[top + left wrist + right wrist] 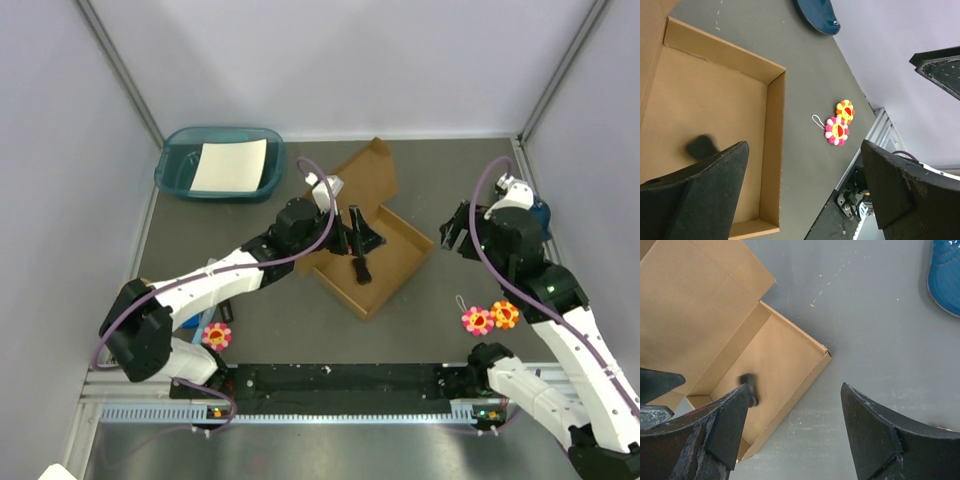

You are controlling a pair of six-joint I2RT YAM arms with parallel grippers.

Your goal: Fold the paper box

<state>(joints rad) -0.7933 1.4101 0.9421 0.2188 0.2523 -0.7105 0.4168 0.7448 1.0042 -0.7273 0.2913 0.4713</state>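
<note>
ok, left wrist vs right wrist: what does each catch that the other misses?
Left wrist only: the two flower charms and the metal rail at the table edge. Right wrist only: the paper box lid spread open with its creases; left wrist gets a sliver at most. Both: the box's tray, a small blurred dark item in it, part of a glossy blue object.

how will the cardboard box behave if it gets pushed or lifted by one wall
Probably light: the paper box is thin corrugated cardboard. Its open lid flap would likely swing at the crease if lifted. Being shallow and wide, it should slide rather than tip.
</note>
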